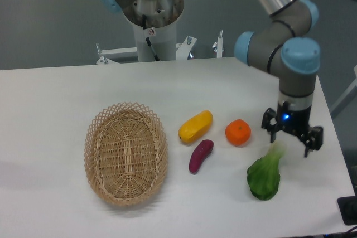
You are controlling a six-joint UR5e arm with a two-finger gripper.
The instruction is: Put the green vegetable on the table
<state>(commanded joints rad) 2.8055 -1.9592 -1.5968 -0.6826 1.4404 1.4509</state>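
Observation:
The green vegetable (264,176) lies on the white table (50,98) at the front right, its dark leaves toward the front and its pale stem end pointing up toward the gripper. My gripper (291,144) hangs well above and behind the stem end. Its two black fingers (271,129) are spread wide and hold nothing. I cannot tell whether the stem tip touches a finger.
An orange (238,132) sits left of the gripper. A yellow vegetable (195,126) and a purple eggplant-shaped piece (200,155) lie mid-table. An empty oval wicker basket (126,153) stands at the left. The table's right edge is close to the gripper.

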